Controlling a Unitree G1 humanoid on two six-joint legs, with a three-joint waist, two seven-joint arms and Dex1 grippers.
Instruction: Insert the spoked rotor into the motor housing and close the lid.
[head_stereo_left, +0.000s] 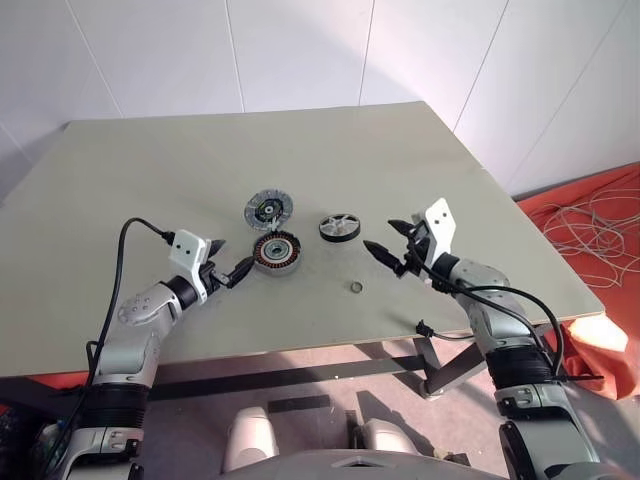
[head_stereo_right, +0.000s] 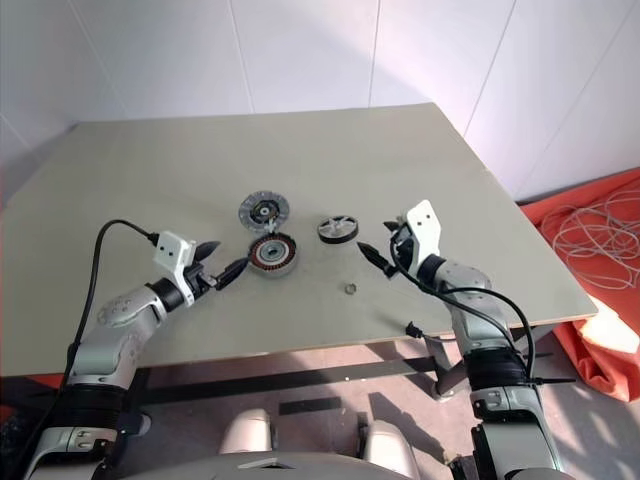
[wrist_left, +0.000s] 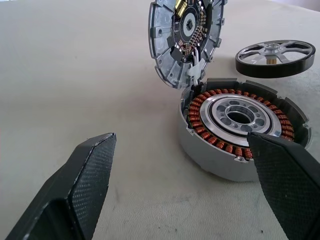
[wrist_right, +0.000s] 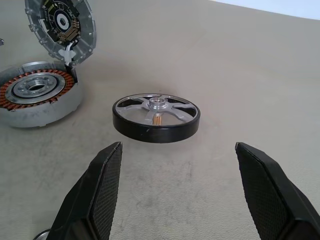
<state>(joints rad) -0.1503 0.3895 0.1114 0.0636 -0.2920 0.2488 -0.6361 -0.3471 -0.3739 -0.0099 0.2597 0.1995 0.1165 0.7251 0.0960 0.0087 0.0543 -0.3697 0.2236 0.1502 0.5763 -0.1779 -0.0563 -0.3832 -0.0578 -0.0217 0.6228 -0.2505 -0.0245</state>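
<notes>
The motor housing (head_stereo_left: 275, 252), a squat drum with copper-orange windings, sits mid-table. Its lid (head_stereo_left: 268, 209), a ribbed grey disc, stands tilted up at the housing's far edge, joined to it by a white piece (wrist_left: 195, 70). To the right of both, the spoked rotor (head_stereo_left: 339, 227), a black ring with silver spokes, lies flat on the table. My left gripper (head_stereo_left: 230, 258) is open just left of the housing, one finger (wrist_left: 285, 175) close beside its rim. My right gripper (head_stereo_left: 385, 237) is open to the right of the rotor (wrist_right: 156, 117), apart from it, holding nothing.
A tiny metal ring (head_stereo_left: 356, 288) lies near the front of the pale table (head_stereo_left: 200, 160). A black cable end (head_stereo_left: 425, 328) hangs at the table's front edge. Orange cloth with white cables (head_stereo_left: 600, 220) lies on the floor to the right.
</notes>
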